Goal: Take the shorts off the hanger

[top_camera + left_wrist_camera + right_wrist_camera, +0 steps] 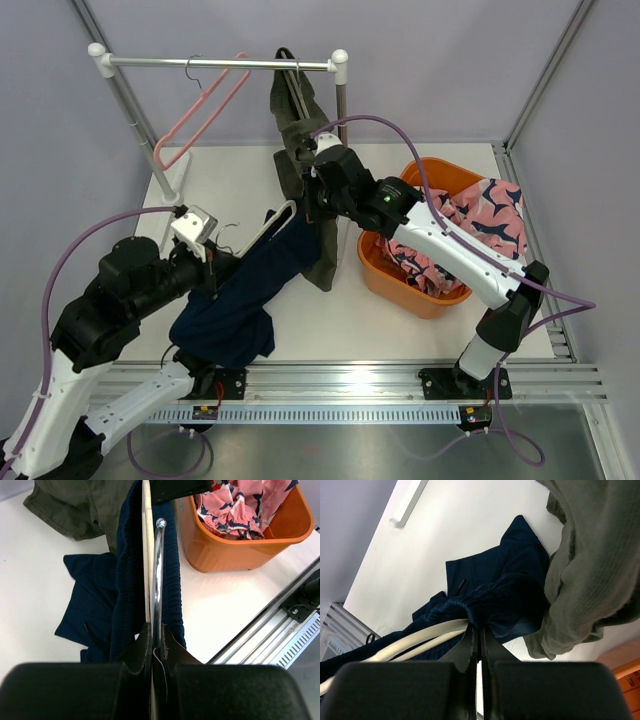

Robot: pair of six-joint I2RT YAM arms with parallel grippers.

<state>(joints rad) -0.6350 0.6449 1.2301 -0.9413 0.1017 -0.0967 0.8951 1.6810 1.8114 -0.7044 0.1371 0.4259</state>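
While our left gripper [155, 636] clamps shut on the metal hook [158, 575] of the white hanger [146, 555], our right gripper [479, 632] pinches closed on the waistband of the navy shorts [495, 587]. Those shorts drape over the hanger and trail onto the table [430, 330], beside the hanging olive shorts [298, 150].

On my feed the white table [420, 335] sits boxed in by pale grey panels: a left wall [50, 150], a far wall [440, 70] and a right wall [600, 150]. A slim metal strut [545, 75] slants up the far right corner. At the far side stands a clothes rail [140, 61], a silver bar on silver posts. An aluminium track [350, 380] edges the near side, catching a bright glare.
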